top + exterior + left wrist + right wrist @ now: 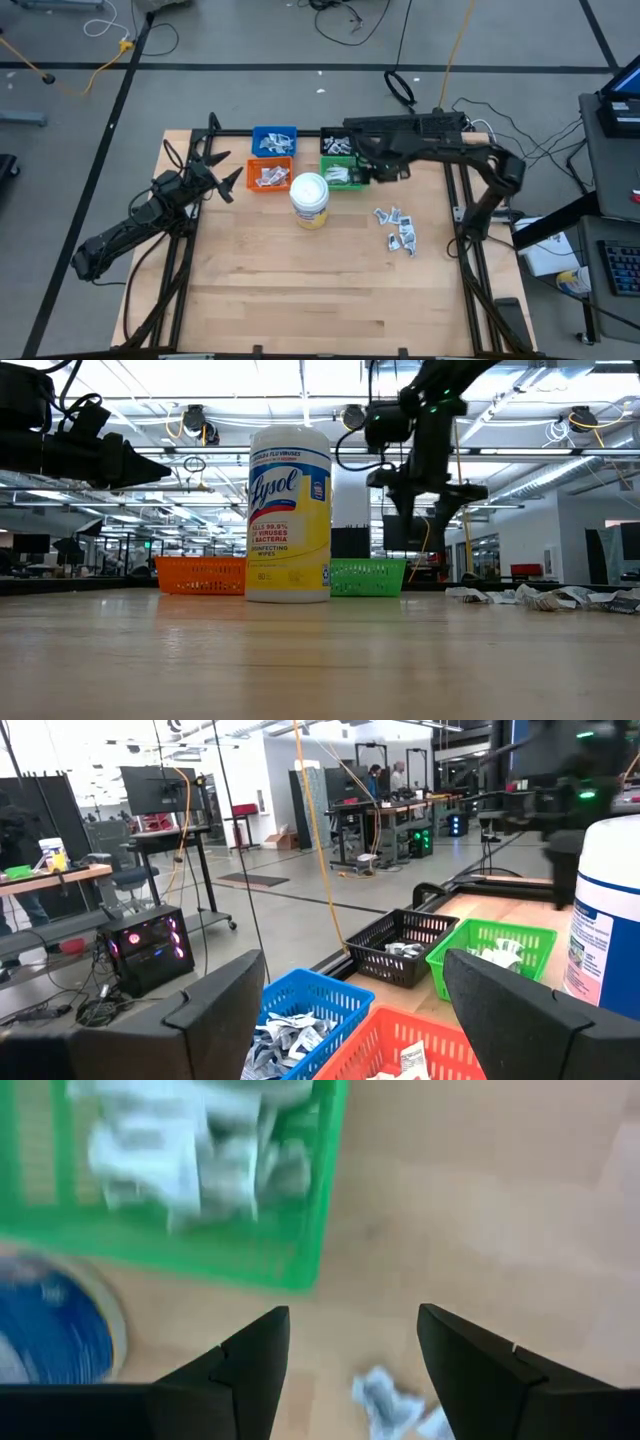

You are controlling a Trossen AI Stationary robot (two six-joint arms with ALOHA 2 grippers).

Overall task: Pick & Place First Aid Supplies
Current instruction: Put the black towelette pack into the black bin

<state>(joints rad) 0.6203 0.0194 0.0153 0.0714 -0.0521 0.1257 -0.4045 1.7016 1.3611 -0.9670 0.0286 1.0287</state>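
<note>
Several first aid packets (398,230) lie loose on the bare wood table (330,290), right of the wipes jar (310,198), in a ragged cluster whose long axis runs from near the green bin toward the front right. Individual packet orientations too small to tell. More packets fill the blue bin (274,141), orange bin (270,176), green bin (343,174) and black bin (336,144); the black bin is partly covered by the right arm in the high view. In the low view the jar hides part of the orange and green bins, and the loose packets show only as a thin crumpled line at right.

Right gripper (352,1342) hovers above the table just beside the green bin's corner, fingers parted, nothing between them; two loose packets show below, cut off by the frame edge.

Left gripper (352,990) waits at the table's left edge, aimed toward the bins, jaws spread wide and empty.
</note>
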